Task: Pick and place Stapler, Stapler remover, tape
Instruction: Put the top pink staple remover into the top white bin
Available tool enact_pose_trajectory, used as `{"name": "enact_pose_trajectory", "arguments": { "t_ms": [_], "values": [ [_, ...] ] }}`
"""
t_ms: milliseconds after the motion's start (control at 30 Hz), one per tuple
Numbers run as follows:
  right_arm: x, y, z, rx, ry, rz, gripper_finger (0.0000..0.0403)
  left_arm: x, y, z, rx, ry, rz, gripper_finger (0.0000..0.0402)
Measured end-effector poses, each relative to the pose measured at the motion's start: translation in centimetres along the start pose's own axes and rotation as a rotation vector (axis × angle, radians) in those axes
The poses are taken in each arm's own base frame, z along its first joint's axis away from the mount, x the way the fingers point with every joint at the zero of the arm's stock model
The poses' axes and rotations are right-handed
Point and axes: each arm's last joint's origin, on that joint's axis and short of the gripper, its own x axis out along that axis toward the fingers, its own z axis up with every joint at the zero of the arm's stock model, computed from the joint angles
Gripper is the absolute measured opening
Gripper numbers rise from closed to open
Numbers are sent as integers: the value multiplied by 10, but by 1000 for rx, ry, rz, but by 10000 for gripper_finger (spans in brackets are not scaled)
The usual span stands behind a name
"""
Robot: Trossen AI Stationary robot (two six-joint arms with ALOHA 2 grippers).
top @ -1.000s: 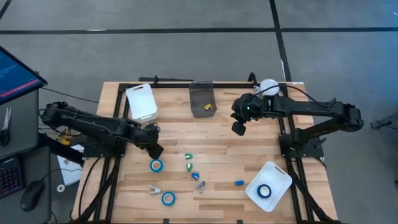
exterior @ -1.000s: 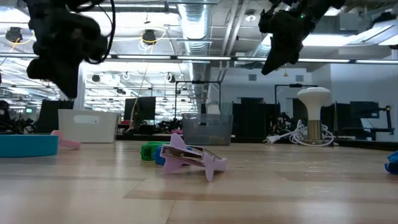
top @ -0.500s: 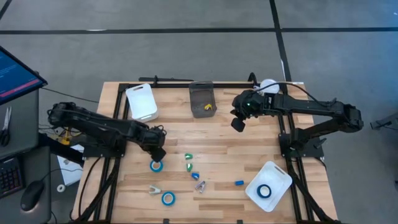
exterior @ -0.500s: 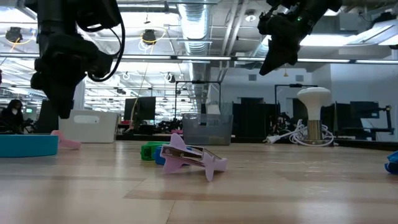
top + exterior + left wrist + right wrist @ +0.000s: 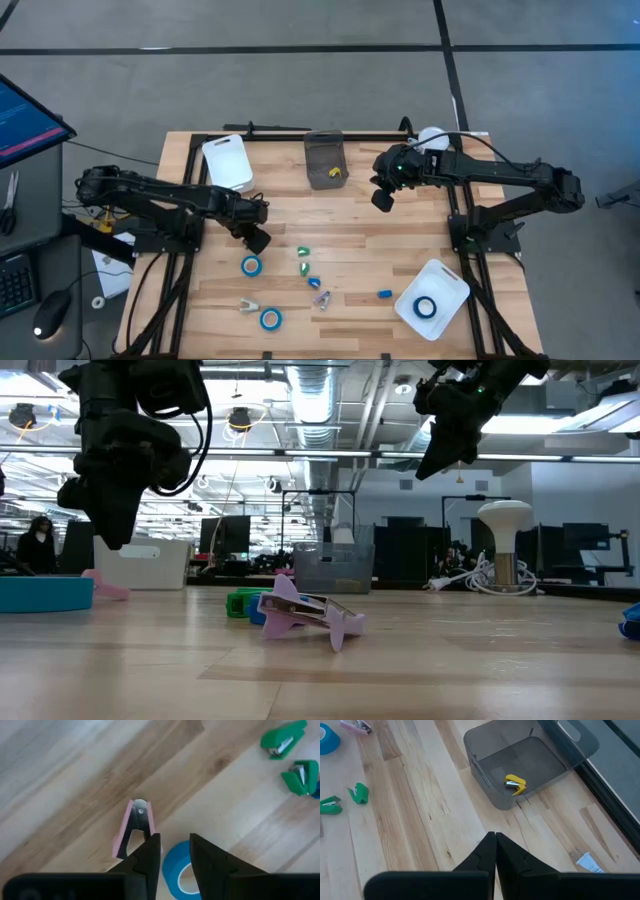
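Note:
My left gripper hangs narrowly open above the table's left middle, just beyond a blue tape roll; it touches nothing. In the left wrist view its fingers frame a blue roll lying beside a pink staple remover. A second roll and a pink remover lie near the front edge. A third roll lies in a white tray. Two green staplers lie flat mid-table. My right gripper is shut, empty and raised near a grey bin.
The grey bin holds a yellow stapler. A white bin stands at the far left. Another pink remover and small blue pieces lie mid-table. A white lamp-like thing with a cable stands at the far right.
My left gripper has come down a little and shifted slightly toward the table's right edge, staying over the blue roll. Nothing on the table has moved.

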Motion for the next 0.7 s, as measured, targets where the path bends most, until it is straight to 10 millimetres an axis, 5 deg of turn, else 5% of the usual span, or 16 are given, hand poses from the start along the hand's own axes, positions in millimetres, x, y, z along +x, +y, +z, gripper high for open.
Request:
{"name": "enact_pose_trajectory", "arguments": {
  "t_ms": [467,700],
  "values": [
    [1,-5,1,15,0,-14,1,1,10,13,44,-53,60,97],
    [1,-5,1,15,0,-14,1,22,10,16,139,27,122,96]
  ]
}}
